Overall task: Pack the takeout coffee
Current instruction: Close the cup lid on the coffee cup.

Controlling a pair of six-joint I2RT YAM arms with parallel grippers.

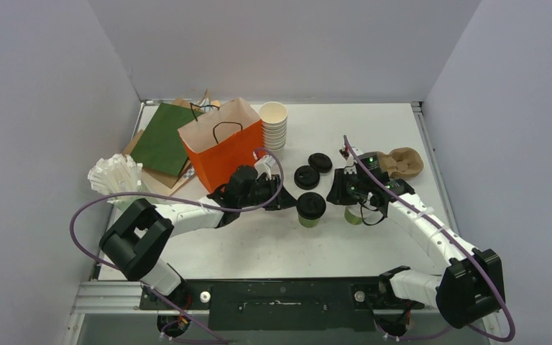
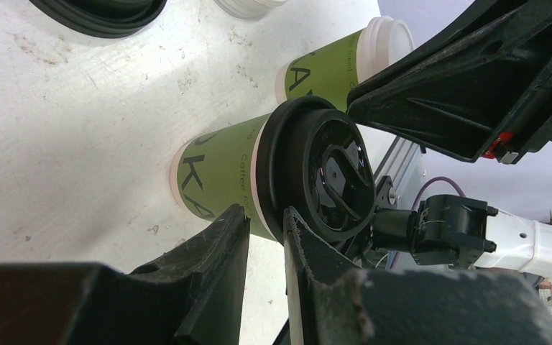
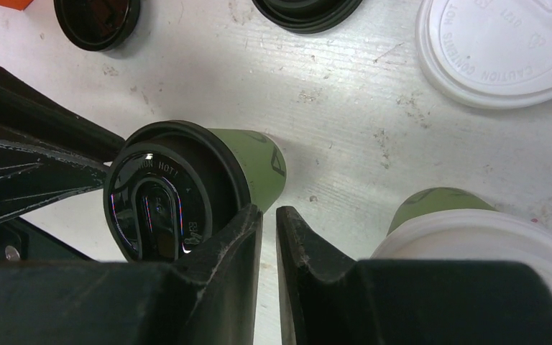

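Black-lidded cup (image 1: 310, 207) stands upright mid-frame, its rim seemingly pinched from the left by the left gripper (image 2: 266, 219), while the right gripper (image 3: 269, 215), just right, is almost closed, empty.

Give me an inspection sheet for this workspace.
Surface: white table, scuffed.
Job's things: black-lidded cup and white-lidded cup, both upright on the table.
Clutter: orange bag, flat green bag, cup stack, loose black lids, brown carrier.
Grippers: left gripper fingers narrowly apart at the black lid's rim, grip unclear; right gripper fingers almost together, nothing between.
Cables: purple cables loop off both arms.
Surroundings: plain walls on three sides.
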